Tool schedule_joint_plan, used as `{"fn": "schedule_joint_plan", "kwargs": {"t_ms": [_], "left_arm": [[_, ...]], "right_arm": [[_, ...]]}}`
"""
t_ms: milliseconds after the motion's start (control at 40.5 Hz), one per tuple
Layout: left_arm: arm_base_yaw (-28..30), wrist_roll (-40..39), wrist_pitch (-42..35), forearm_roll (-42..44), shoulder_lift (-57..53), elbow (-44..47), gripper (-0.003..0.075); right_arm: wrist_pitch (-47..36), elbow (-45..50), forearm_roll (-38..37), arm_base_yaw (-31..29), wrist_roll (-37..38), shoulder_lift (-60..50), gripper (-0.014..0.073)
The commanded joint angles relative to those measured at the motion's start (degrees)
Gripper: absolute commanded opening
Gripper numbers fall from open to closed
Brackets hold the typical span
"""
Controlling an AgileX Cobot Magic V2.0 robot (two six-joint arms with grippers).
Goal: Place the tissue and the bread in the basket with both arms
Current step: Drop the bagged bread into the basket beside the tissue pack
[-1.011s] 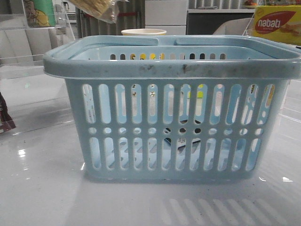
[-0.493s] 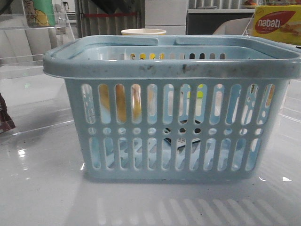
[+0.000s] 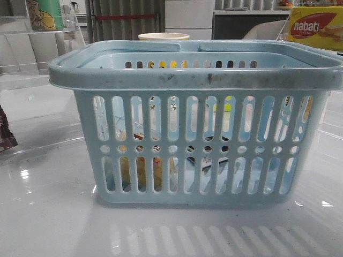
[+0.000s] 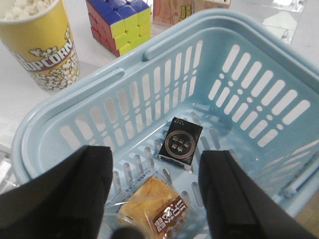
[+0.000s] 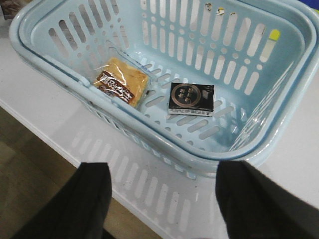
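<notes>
The pale blue basket (image 3: pixel 193 77) stands in the middle of the table. The bread (image 4: pixel 149 204), golden in a clear wrapper with a brown label, lies on the basket floor. The dark tissue pack (image 4: pixel 180 142) lies beside it, apart from it. Both show in the right wrist view: the bread (image 5: pixel 121 82) and the tissue (image 5: pixel 191 98). In the front view the bread (image 3: pixel 140 172) shows through the lower left slots. My left gripper (image 4: pixel 155 160) is open and empty above the bread, over the basket. My right gripper (image 5: pixel 164 172) is open and empty over the table, outside the basket rim (image 5: pixel 149 134).
A popcorn cup (image 4: pixel 37 45) and a Rubik's cube (image 4: pixel 119 22) stand just beyond the basket. A yellow-red nabati box (image 3: pixel 316 27) is at the back right. A dark wrapper (image 3: pixel 5 134) lies at the far left. The table edge (image 5: pixel 50 129) runs near my right gripper.
The bread was up at the top left above the basket, then dropped inside, and now lies on the basket floor. The tissue has not moved.
</notes>
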Motion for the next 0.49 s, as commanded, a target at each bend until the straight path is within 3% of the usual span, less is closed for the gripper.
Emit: {"fn": "schedule_joint_plan", "kwargs": {"t_ms": [0, 469], "left_arm": [[-0.50, 0.23, -1.95, -0.68, -6.93, 0.63, 0.0454], [-0.50, 0.23, -1.29, -0.23, -32.13, 21.87, 0.0454]], "right_arm": [[-3.38, -1.56, 0.37, 0.08, -0.69, -0.35, 0.0551], [-3.13, -1.56, 0.37, 0.08, -0.69, -0.23, 0.0551]]}}
